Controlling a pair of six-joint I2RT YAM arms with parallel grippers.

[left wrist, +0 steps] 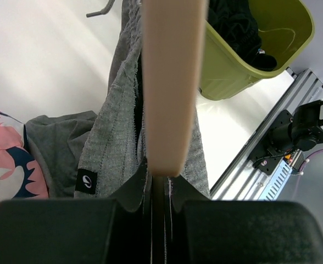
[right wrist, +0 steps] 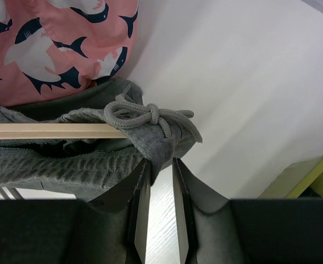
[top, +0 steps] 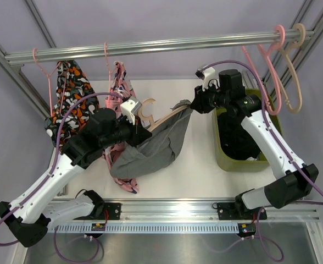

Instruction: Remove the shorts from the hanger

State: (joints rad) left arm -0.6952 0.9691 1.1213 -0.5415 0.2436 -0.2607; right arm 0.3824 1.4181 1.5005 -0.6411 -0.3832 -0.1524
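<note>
The grey shorts hang on a beige wooden hanger held over the table. My left gripper is shut on one arm of the hanger, and grey cloth drapes on both sides of it. My right gripper is at the far end of the waistband. In the right wrist view its jaws stand narrowly open with the waistband edge at their tips, just below the knotted drawstring. The hanger's arm runs into the cloth there.
Black-orange-white patterned shorts hang on a pink hanger from the rail. Pink shark-print shorts hang beside them. Black shorts lie in the green bin at right. Empty pink and beige hangers hang at the rail's right end.
</note>
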